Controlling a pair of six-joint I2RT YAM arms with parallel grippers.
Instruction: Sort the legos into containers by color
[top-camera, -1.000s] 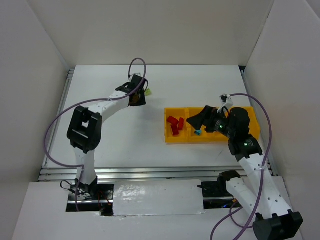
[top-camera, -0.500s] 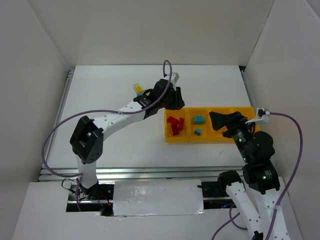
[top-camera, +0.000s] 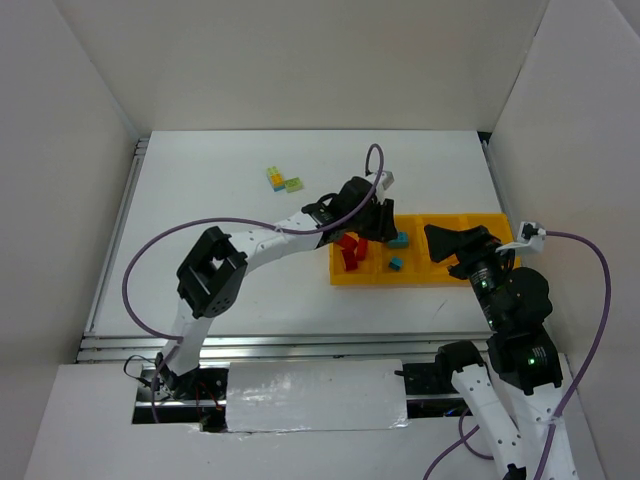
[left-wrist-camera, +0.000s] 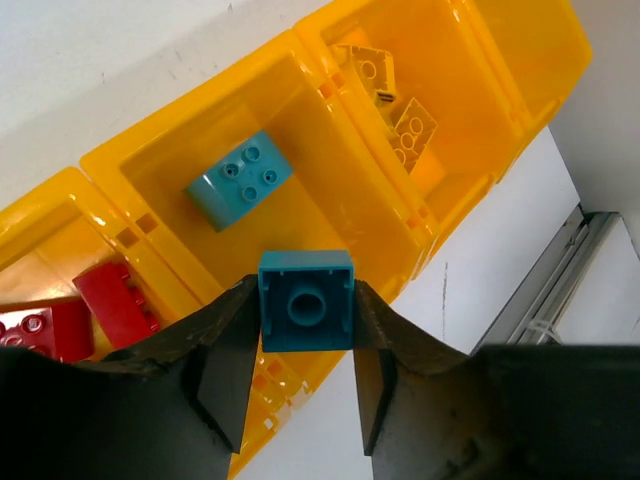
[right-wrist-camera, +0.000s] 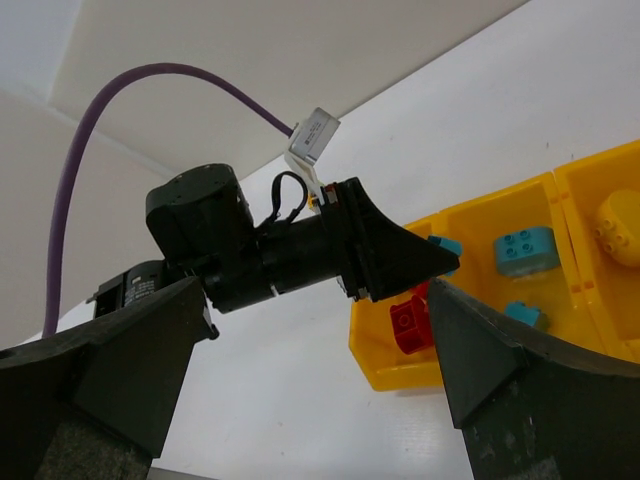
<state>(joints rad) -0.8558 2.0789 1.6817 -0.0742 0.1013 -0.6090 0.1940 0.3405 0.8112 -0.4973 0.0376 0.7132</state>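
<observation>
My left gripper (left-wrist-camera: 304, 290) is opening around a teal-blue brick (left-wrist-camera: 305, 312) above the near wall of the yellow-orange tray's (top-camera: 430, 278) second compartment; it also shows in the top view (top-camera: 384, 226). That compartment holds a teal brick (left-wrist-camera: 238, 180) and a smaller one (top-camera: 396, 264). Red bricks (top-camera: 348, 250) lie in the first compartment, orange-yellow bricks (left-wrist-camera: 402, 118) in the third. My right gripper (top-camera: 447, 243) is open and empty above the third compartment. A yellow, teal and pale green clump (top-camera: 283, 180) lies on the table at the back.
White walls stand around the table on three sides. The tray's fourth compartment (top-camera: 498, 232) is partly hidden by my right arm. A metal rail (top-camera: 300, 345) runs along the table's near edge. My left arm's purple cable (top-camera: 372, 160) loops above the tray.
My left arm has swung right from the back of the table to the tray with the teal brick. My right gripper has drawn back right from the second compartment, leaving a teal brick there.
</observation>
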